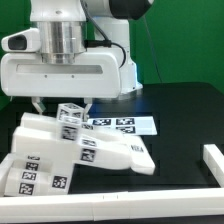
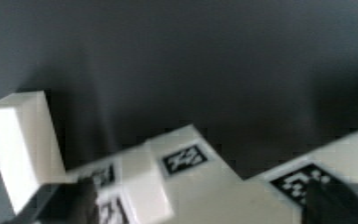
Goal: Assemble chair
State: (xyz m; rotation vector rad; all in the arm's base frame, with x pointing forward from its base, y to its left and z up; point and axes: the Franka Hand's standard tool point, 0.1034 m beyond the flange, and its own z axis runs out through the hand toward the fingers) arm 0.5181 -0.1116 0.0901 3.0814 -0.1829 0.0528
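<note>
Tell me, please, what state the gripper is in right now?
Gripper: low over the white chair parts; it is open; whether it is still moving cannot be told.

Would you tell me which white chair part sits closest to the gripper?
The small tagged cube, directly beneath the gripper; the flat slabs lie lower.

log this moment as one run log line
arm: low over chair parts | gripper: open, jaw motion unclear | marker board: behind parts | border rail: exterior view's right
</note>
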